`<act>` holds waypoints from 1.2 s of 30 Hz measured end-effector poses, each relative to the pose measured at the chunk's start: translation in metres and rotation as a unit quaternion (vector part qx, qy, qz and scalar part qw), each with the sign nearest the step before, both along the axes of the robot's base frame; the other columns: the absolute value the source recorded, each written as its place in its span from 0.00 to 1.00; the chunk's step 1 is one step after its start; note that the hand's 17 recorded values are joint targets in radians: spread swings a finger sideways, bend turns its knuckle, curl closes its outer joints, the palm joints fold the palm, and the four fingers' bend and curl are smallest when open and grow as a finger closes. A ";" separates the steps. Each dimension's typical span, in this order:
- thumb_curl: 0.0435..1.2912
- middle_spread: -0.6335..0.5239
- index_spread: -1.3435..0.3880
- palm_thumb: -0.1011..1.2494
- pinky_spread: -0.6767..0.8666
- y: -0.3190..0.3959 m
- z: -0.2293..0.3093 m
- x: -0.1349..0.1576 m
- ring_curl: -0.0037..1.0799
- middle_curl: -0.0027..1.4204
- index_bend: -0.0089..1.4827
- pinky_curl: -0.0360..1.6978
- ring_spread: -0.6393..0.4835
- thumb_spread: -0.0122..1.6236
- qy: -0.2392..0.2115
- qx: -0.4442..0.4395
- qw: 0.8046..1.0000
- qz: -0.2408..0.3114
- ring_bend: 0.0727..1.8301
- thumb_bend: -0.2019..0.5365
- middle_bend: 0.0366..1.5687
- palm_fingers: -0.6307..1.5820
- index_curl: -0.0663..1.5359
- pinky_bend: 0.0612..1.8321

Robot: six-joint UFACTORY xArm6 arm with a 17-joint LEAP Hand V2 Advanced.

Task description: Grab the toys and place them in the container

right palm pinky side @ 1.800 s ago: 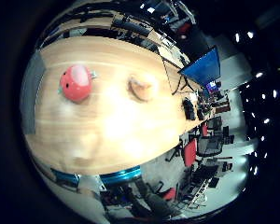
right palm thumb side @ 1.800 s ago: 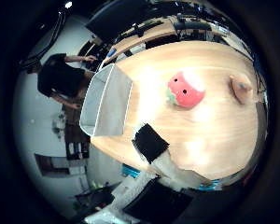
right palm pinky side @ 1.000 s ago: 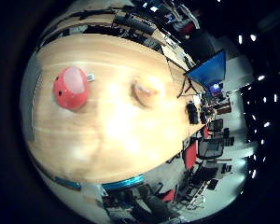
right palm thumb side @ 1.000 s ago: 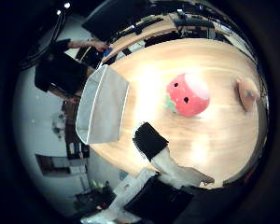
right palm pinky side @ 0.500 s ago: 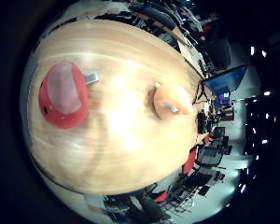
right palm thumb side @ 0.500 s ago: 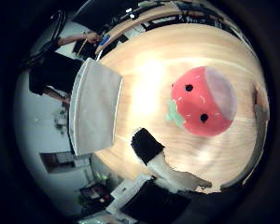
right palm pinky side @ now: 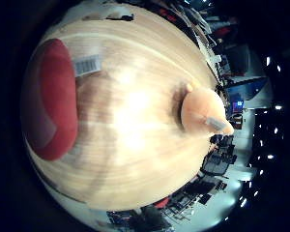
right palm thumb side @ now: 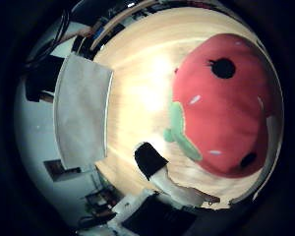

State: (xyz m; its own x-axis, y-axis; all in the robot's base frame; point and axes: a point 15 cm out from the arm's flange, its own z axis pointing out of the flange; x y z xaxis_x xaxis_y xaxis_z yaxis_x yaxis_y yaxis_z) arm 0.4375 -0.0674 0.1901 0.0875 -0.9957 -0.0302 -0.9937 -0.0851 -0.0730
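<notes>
The red strawberry plush [right palm thumb side: 226, 105] has swelled from a small blob a couple of seconds ago to filling much of the right half of the thumb-side view, so my palm has dropped right down over it. In the little-finger view it bulks large too, paper tag showing beside it. It sits on the wooden tabletop [right palm pinky side: 130, 145], not yet lifted as far as I can judge. That puts me at the reach-and-grasp step for the first toy.

Of the hand [right palm thumb side: 160, 174] I see only one black-tipped white finger reaching in across the wood near the plush's green leaf, not touching it. Whether the rest of the fingers are spread or curled, I cannot tell from here.

The second toy, a peach-coloured plush [right palm pinky side: 203, 111], lies well apart from the strawberry on the same tabletop, with bare wood between them. It has also grown in view.

The grey container [right palm thumb side: 83, 115] stands at the tabletop's edge, roughly nine o'clock from the strawberry in the thumb-side view, with an open strip of wood between. The carry looks unobstructed. I'd watch that table edge just beyond the container and near the finger; overshooting there drops the toy to the floor.
</notes>
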 end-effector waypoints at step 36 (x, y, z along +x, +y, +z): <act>0.21 0.35 0.58 0.55 0.23 -0.027 0.026 0.013 0.50 0.48 0.67 0.34 0.37 0.75 -0.024 0.000 0.999 -0.028 0.71 0.32 0.73 0.88 0.39 0.66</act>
State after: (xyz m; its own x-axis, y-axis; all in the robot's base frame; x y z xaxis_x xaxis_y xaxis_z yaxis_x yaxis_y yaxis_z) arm 0.4504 -0.0944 0.2161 0.0339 -0.9991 -0.0263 -0.9923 -0.0305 -0.1201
